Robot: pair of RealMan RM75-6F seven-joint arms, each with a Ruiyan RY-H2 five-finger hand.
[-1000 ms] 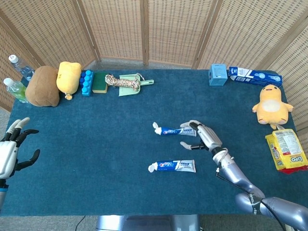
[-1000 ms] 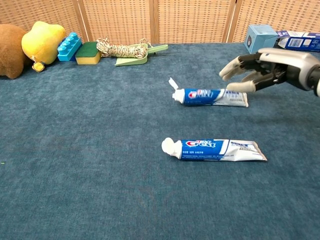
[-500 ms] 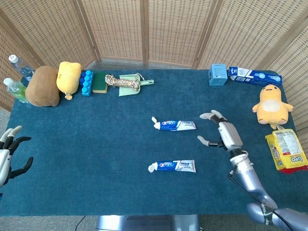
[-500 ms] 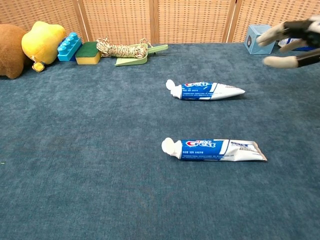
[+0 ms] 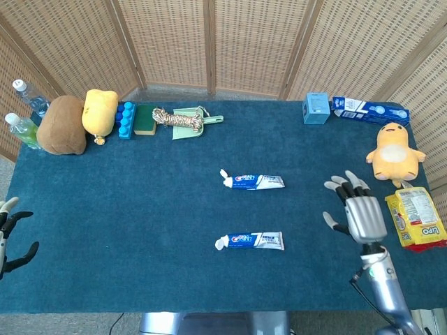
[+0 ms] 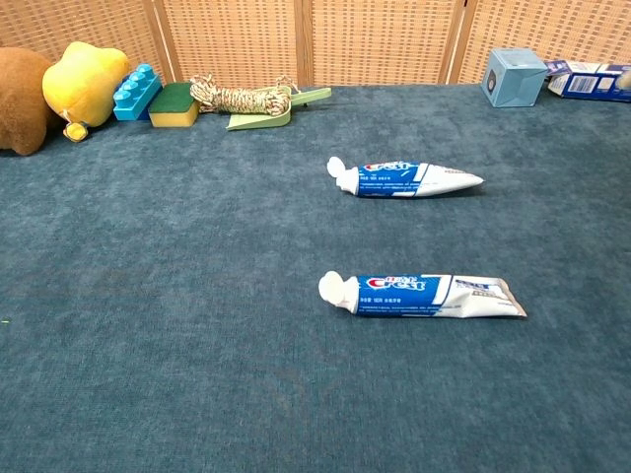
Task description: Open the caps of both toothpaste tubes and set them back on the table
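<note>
Two blue-and-white toothpaste tubes lie on the dark blue table (image 5: 140, 202), caps pointing left. The farther tube (image 5: 253, 181) (image 6: 406, 178) has its flip cap standing open. The nearer tube (image 5: 250, 241) (image 6: 422, 295) also shows its white cap flipped open. My right hand (image 5: 360, 213) hovers at the table's right side, fingers spread, holding nothing, well to the right of both tubes. My left hand (image 5: 10, 234) shows only at the far left edge of the head view, fingers apart and empty. The chest view shows only a right fingertip at its right edge.
Along the back edge sit a brown plush (image 5: 61, 125), yellow plush (image 5: 99, 113), blue block (image 5: 125, 119), sponge (image 5: 145, 119), rope on a green dustpan (image 5: 184, 120), a blue box (image 5: 316, 108) and a carton (image 5: 368, 110). A yellow duck (image 5: 394, 151) and snack bag (image 5: 416, 216) lie at right.
My right hand let go of the farther tube and drew back to the right and toward me. The tube now rests flat. My left hand slid further off the left edge.
</note>
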